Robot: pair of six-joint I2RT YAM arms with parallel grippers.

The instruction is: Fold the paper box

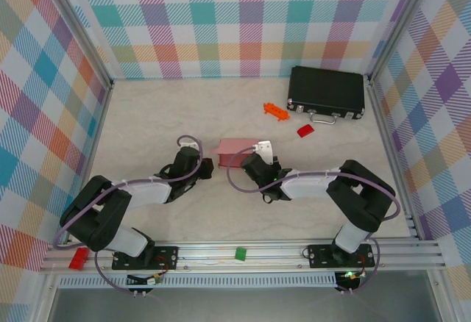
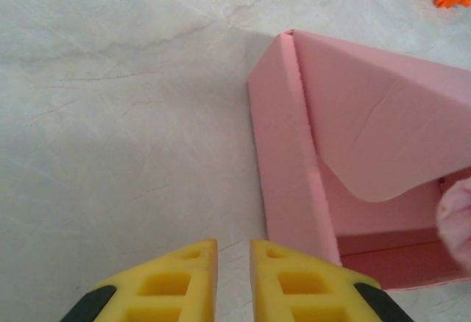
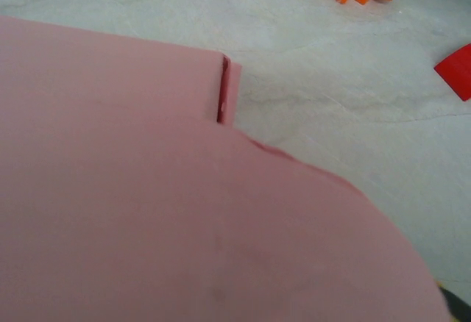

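The pink paper box (image 1: 234, 149) lies mid-table, partly formed, with one long side wall up (image 2: 291, 160) and a rounded flap leaning over its open inside. My left gripper (image 1: 208, 167) sits just left of the box; its yellow fingers (image 2: 184, 278) stand a narrow slit apart with only bare table between them (image 2: 233, 252). My right gripper (image 1: 252, 162) is at the box's near right corner. In the right wrist view the pink card (image 3: 147, 190) lies right over the camera and hides the fingers, so their state is unclear.
A black case (image 1: 326, 92) stands at the back right. An orange piece (image 1: 275, 111) and a red piece (image 1: 305, 130) lie between it and the box. A green block (image 1: 241, 253) and a red block (image 1: 77, 258) sit on the front rail. Checked walls enclose three sides.
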